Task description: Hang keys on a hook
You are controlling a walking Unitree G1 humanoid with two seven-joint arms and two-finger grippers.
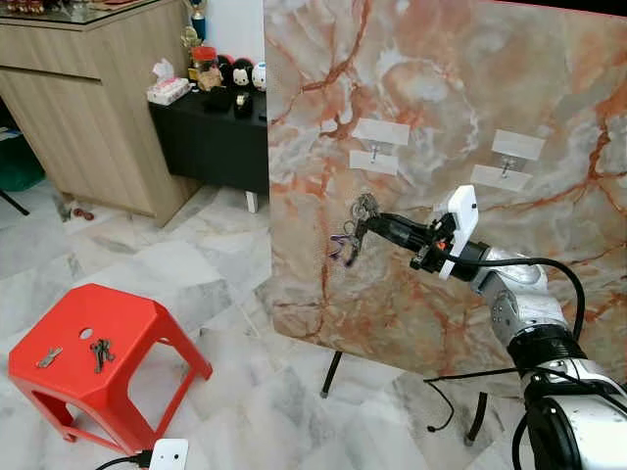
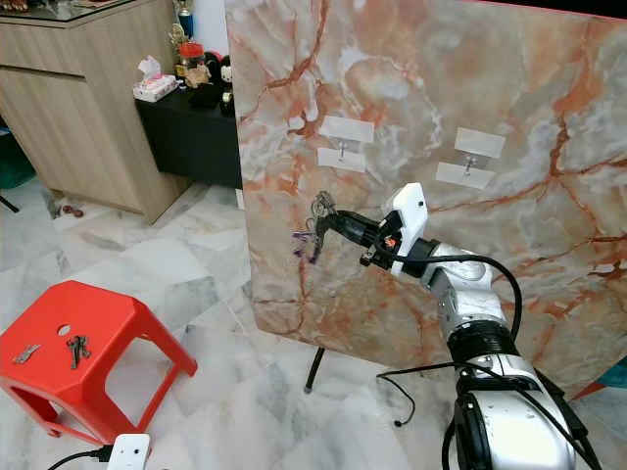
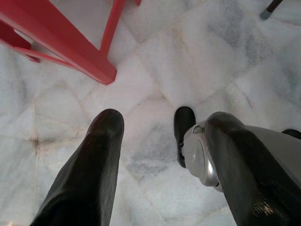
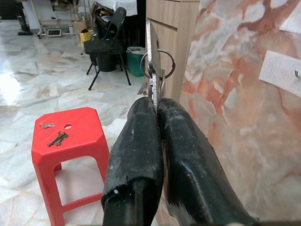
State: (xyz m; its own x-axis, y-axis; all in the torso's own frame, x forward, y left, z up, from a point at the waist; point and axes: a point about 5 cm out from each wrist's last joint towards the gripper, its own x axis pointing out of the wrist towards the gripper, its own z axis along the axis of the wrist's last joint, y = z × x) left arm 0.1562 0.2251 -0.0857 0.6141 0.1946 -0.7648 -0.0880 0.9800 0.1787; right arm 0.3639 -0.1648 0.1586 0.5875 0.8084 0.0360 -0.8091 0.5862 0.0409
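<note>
Marble-tiled floor (image 1: 225, 284) throughout, with an upright marble-patterned board (image 1: 441, 98) on thin legs, a wooden cabinet (image 1: 88, 98) and a low black table (image 1: 211, 137) of small ornaments behind. Left eye view: right hand (image 1: 366, 217) extended toward board, clenched on keys (image 1: 355, 227); bunch dangling just below and to the left of near hook (image 1: 373, 152), apart from it; second hook (image 1: 506, 166) further right, equally bare. Red stool (image 1: 93, 352) at lower left, carrying spare keys (image 1: 100, 352). Right eye view: same arrangement confirmed; keys (image 2: 315, 223) close against board face, beneath near hook (image 2: 342, 149), not yet on it. Left wrist view: left hand (image 3: 157, 141) idle, pointed at floor, fingers (image 3: 89, 165) spread and released, nothing between them; stool leg (image 3: 70, 52) nearby. Right wrist view: fingers (image 4: 136, 150) pressed flat together on a key blade, key ring (image 4: 162, 63) standing above fingertips; board and white hook pad (image 4: 282, 70) alongside; stool (image 4: 68, 136) beyond. Assessment: transport step under way, hanging not yet done. Next move judged to call for raising the bunch, bringing ring opening over hook tip, lowering until seated, only then releasing. Risk noted: ring held edge-on may slide off the prong.
</note>
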